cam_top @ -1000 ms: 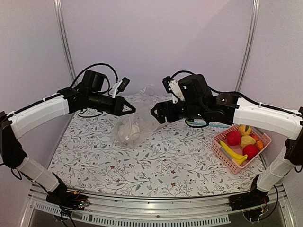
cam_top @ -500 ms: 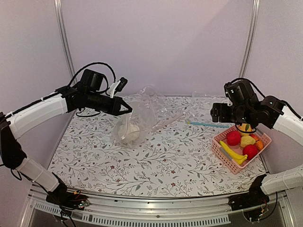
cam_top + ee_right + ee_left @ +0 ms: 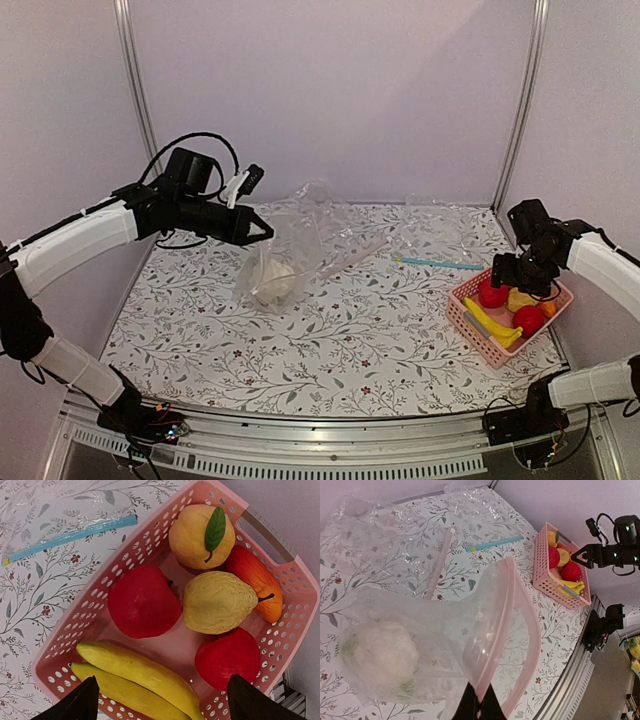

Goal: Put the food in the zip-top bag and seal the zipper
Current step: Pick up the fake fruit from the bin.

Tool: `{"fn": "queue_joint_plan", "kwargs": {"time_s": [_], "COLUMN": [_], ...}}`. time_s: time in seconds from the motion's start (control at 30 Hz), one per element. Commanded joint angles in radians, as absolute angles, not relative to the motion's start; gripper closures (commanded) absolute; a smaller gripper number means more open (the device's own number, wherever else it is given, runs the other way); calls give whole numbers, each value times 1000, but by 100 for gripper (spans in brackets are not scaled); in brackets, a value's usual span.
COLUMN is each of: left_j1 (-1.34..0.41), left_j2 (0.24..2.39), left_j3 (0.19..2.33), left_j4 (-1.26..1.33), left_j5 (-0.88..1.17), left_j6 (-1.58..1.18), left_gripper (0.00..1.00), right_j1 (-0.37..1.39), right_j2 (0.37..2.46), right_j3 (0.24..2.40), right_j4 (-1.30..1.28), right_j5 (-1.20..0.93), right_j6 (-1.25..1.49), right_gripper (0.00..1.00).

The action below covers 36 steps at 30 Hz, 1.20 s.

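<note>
Crinkly transparent zip-top bag [image 3: 290,250], white cauliflower [image 3: 272,281] inside, lies at ten o'clock on the floral bench [image 3: 350,345], its mouth edge [image 3: 491,642] pinched by the closed left gripper [image 3: 263,232]. Well apart at three o'clock, the right gripper [image 3: 162,705] gapes above the pink plastic basket [image 3: 461,318].

**Flowered table and what lies on it**

The table [image 3: 330,350] wears a white cloth printed with leaves and small flowers. Left of the middle, a zip bag [image 3: 300,255] rests its lower end on the cloth, with a cauliflower [image 3: 272,280] inside. Crumpled clear plastic [image 3: 322,200] lies at the back. A teal strip [image 3: 438,264] lies flat toward the right, and a pink basket [image 3: 465,330] sits near the right edge.
</note>
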<state>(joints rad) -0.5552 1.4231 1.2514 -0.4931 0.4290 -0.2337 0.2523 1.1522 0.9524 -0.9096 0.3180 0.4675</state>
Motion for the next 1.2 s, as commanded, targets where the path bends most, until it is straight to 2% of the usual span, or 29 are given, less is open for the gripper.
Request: {"fn": "queue_joint_plan", "kwargs": {"time_s": [0.0,0.2,0.53,1.17], "left_j1": [-539,-538,-535,-515], "left_j2": [1415,1420,1427,1439], "left_j3": [1233,1230,1230,1232], "left_j4": [-507,-504,-501,-500], "left_j5": [427,439,439,458], "left_j6": [-223,-229,-230,-237], "left_gripper": [100,100,100,100], "right_j1": [171,98,101,169], "right_j2": [1205,1289,1434,1542], "right_j3": [913,919,954,950], "right_j4": [-830,-734,-668,-634], "right_j5": [219,120,75,186], "right_j6": [397,321,262,271], "right_gripper": [12,20,22,21]}}
